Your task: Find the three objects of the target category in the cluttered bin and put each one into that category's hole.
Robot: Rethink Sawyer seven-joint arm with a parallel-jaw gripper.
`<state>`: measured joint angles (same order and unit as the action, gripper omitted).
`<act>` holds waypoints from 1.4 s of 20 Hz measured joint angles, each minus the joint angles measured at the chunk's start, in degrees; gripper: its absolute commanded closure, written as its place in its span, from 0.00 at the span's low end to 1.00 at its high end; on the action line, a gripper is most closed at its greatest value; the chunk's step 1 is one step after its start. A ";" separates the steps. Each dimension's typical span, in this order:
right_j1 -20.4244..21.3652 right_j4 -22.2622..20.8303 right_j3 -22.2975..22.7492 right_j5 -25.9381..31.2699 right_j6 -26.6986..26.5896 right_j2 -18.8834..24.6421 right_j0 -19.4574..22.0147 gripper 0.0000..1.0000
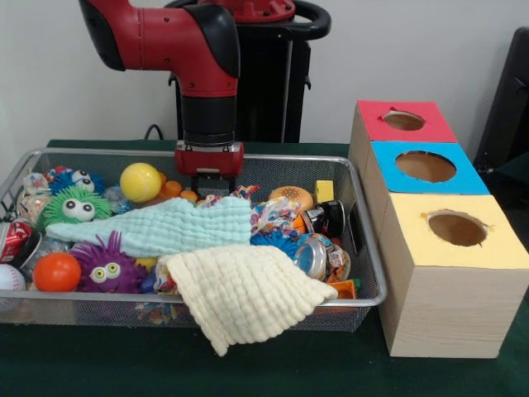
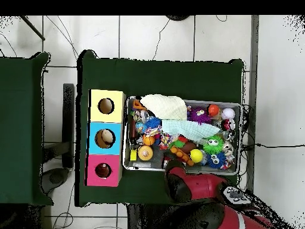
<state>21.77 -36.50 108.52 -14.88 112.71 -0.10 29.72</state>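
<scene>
Bin (image 1: 368,273) of wire mesh, front view: it lies on the green table (image 1: 289,372), crowded with toys. Among them are a yellow ball (image 1: 140,182), an orange ball (image 1: 56,271), a green fuzzy creature with eyes (image 1: 74,207) and a purple one (image 1: 106,266). A pale green cloth (image 1: 165,227) lies across the middle of the heap, and a cream cloth (image 1: 244,294) hangs over the near rim. The gripper (image 1: 208,184) has its tips low at the far side of the bin, just behind the pale green cloth; whether the fingers are apart or together cannot be told, and nothing is visibly held. Beside the bin stand three boxes with holes in their tops: red (image 1: 405,121), blue (image 1: 426,166) and yellow (image 1: 457,228).

Overhead view: the three boxes (image 2: 106,137) stand in a row along one side of the bin (image 2: 240,107), the red arm (image 2: 196,182) reaching in from the bottom. The blue box's hole (image 2: 105,138) shows something pale inside, though what it is cannot be made out; the other two holes look dark.

Progress, as judged: the target category is not evident, the heap looks full, and searching seems largely still ahead.
</scene>
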 measured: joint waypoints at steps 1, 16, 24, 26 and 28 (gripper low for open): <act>0.07 -0.47 0.01 0.20 0.00 0.37 0.45 0.00; 2.37 -2.16 -0.02 5.84 0.00 2.17 3.25 0.00; 5.59 -2.17 0.01 11.43 0.00 2.24 4.37 0.00; 6.12 -2.15 -0.06 11.43 0.00 2.24 4.63 0.00; 6.61 -2.15 -0.31 11.43 0.00 2.23 4.78 0.00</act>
<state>28.38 -38.65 108.22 -3.45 112.71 2.14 34.50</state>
